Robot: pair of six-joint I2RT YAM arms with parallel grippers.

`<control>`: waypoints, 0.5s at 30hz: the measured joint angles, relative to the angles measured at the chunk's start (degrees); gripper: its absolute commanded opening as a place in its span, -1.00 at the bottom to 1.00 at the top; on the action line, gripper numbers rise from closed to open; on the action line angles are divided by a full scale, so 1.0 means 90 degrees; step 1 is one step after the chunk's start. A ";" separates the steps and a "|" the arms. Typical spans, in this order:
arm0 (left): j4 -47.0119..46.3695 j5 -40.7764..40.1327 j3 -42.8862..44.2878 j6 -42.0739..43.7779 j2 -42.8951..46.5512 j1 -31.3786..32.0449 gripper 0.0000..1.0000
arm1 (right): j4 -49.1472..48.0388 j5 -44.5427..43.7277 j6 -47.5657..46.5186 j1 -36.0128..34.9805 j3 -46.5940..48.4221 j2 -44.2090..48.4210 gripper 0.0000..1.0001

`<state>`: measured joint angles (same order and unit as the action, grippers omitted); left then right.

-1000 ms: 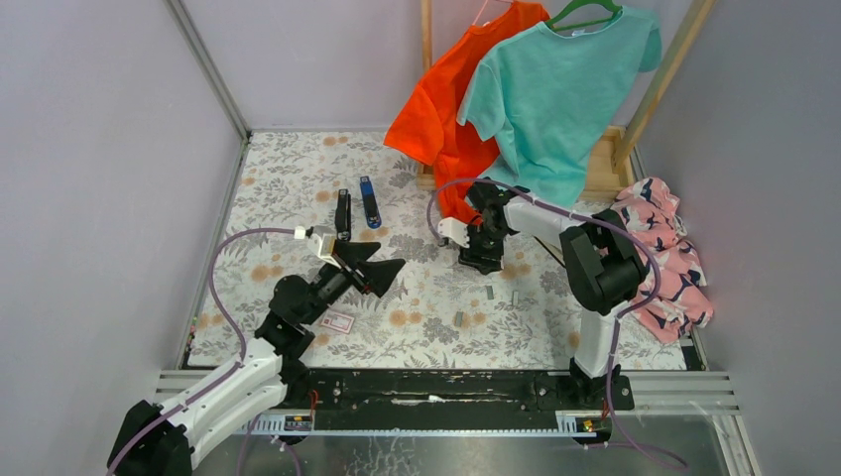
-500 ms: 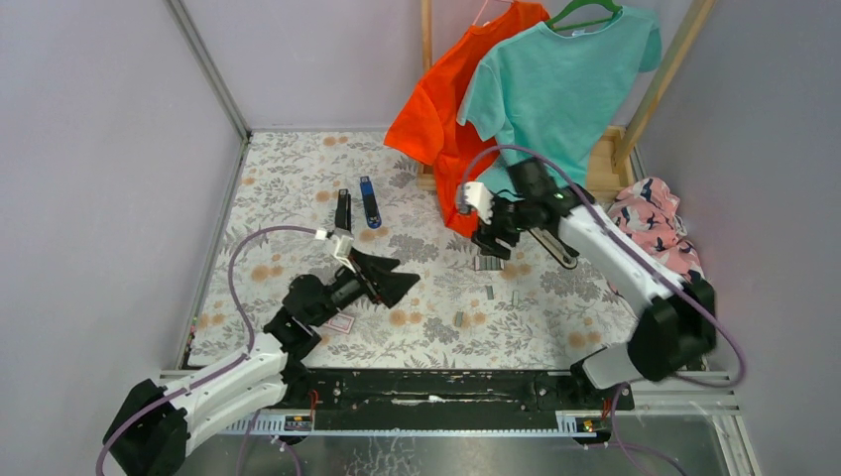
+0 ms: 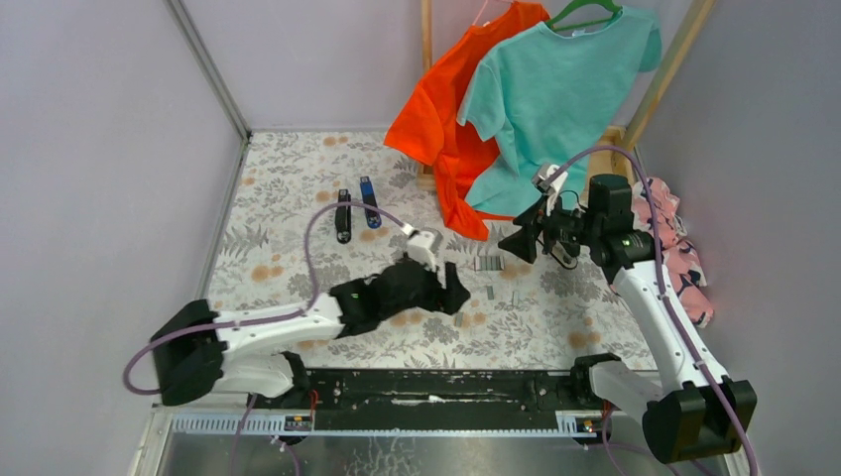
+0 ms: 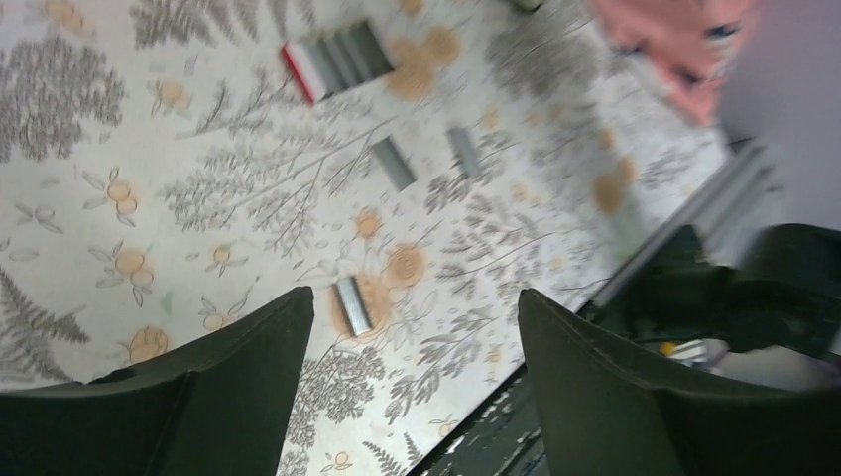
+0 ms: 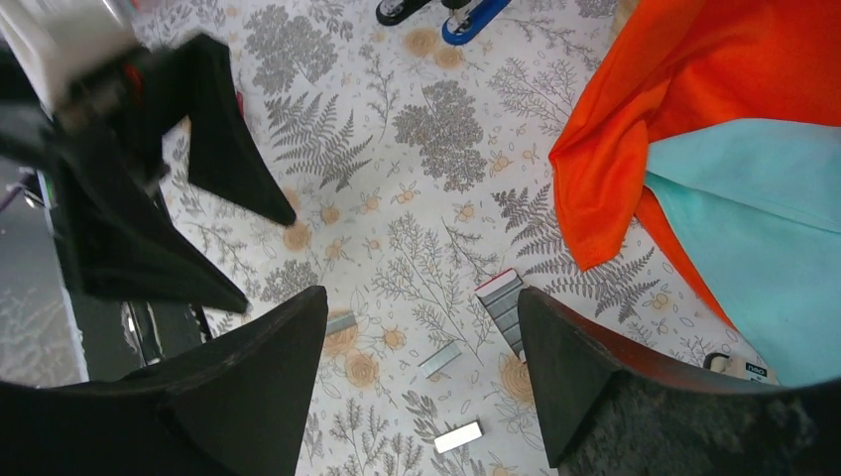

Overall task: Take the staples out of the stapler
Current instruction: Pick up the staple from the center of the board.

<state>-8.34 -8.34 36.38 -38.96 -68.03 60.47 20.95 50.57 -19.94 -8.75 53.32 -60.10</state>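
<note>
You see a table under a cream cloth (image 3: 288, 178) printed with grey ferns and orange flowers, boxed in by plain lilac-grey walls (image 3: 89, 149) at 9, 12 and 3 o'clock. At 1 o'clock a wooden rack (image 3: 662, 81) carries an orange shirt (image 3: 436, 119) and a teal shirt (image 3: 555, 99) on hangers. A pink patterned garment (image 3: 694, 283) lies crumpled at 3 o'clock, and the light is even.

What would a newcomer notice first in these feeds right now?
The orange shirt and teal shirt hanging at the back right dominate the top view. On the floral cloth, short staples lie scattered mid-table, and the open left gripper hangs above one of them. The right gripper, also open and empty, hangs in the air near the shirts.
</note>
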 measured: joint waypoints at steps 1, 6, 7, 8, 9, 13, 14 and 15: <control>0.0330 -0.0153 0.0253 -0.0044 -0.0277 0.0109 0.58 | -0.0063 -0.0002 0.0095 0.0029 -0.0005 0.0007 0.55; 0.1906 -0.0687 0.1464 -0.0189 -0.1783 0.0498 0.36 | -0.0126 -0.0168 0.0423 0.0073 -0.0005 -0.0015 0.56; 0.2152 -0.0724 0.1642 -0.0204 -0.2030 0.0525 0.29 | -0.0126 -0.0206 0.0459 0.0075 -0.0005 -0.0015 0.56; 0.2329 -0.0746 0.1758 -0.0214 -0.2208 0.0534 0.23 | -0.0126 -0.0245 0.0491 0.0085 -0.0005 -0.0015 0.56; 0.2550 -0.0755 0.1894 -0.0216 -0.2387 0.0544 0.17 | -0.0126 -0.0306 0.0512 0.0097 -0.0005 -0.0015 0.56; 0.3189 -0.0760 0.2429 -0.0168 -0.3041 0.0559 0.07 | -0.0126 -0.0498 0.0534 0.0112 -0.0005 -0.0015 0.56; 0.3291 -0.0755 0.2555 -0.0153 -0.3179 0.0559 0.07 | -0.0126 -0.0525 0.0534 0.0112 -0.0005 -0.0017 0.56; 0.3402 -0.0733 0.2703 -0.0126 -0.3322 0.0559 0.05 | -0.0126 -0.0561 0.0534 0.0112 -0.0005 -0.0024 0.56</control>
<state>22.28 -14.94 60.71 -40.10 -97.93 65.49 19.81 45.52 -15.14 -7.75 53.28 -60.31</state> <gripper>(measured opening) 0.543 0.777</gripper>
